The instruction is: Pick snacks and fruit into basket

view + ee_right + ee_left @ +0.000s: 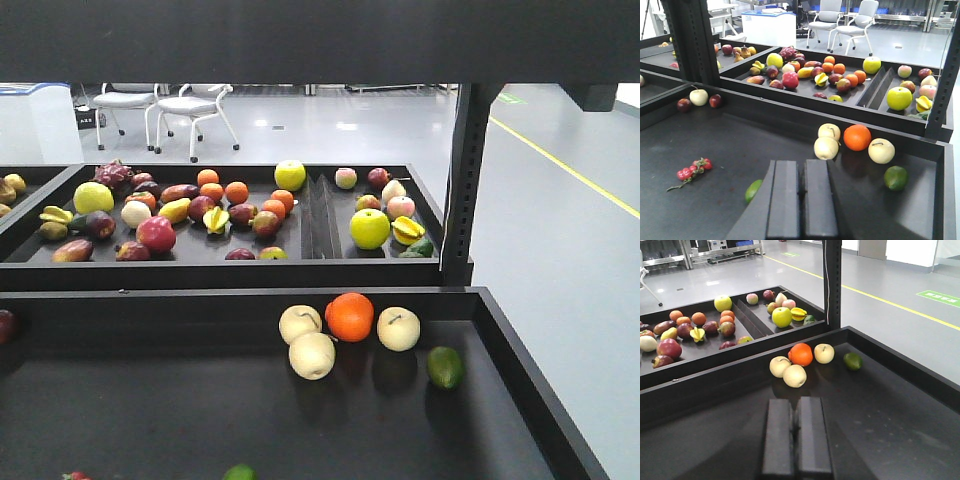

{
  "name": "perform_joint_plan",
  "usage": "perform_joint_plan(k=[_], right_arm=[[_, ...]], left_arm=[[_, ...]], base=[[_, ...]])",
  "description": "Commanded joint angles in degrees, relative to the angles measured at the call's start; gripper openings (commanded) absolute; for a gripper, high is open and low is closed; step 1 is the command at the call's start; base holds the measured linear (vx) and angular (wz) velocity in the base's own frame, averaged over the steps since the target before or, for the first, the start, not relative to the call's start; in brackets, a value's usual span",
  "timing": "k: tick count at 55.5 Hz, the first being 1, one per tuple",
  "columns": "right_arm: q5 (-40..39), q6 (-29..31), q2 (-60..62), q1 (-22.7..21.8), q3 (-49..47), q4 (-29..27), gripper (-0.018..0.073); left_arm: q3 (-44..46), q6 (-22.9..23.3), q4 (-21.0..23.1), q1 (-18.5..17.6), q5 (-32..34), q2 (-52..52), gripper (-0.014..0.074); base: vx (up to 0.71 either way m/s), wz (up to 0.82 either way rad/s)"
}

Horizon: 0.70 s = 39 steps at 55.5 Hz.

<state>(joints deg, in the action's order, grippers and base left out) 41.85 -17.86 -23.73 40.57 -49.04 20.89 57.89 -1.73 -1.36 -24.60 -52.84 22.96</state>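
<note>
Grey floor point(890, 285) is stretching behind a black tray point(890, 415). Over it the left end effector point(797, 437) and the right end effector point(801, 200) are hovering with jaws pressed together, gripping nothing. Ahead, an orange point(800, 354) is sitting among three pale apples point(794, 375); a green fruit point(853, 361), possibly a lime, is lying apart to their right.

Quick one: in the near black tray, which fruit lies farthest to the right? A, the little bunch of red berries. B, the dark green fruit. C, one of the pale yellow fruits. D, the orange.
B: the dark green fruit lies apart, to the right of the orange, and is the fruit closest to the tray's right wall.
</note>
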Motion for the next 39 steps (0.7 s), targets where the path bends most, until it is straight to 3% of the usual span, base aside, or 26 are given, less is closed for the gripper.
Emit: perform_joint_plan(k=[1, 39], right_arm=[[-4.5, 0.2, -0.6, 0.0, -1.6, 1.7, -0.0007], [-4.5, 0.2, -0.6, 0.0, -1.6, 1.7, -0.0007]], left_arm=[[1.6, 0.4, 0.2, 0.1, 4.7, 0.8, 0.0001], [1.6, 0.4, 0.2, 0.1, 4.7, 0.8, 0.0001]], base=[[0.14, -0.01], [0.03, 0.00]])
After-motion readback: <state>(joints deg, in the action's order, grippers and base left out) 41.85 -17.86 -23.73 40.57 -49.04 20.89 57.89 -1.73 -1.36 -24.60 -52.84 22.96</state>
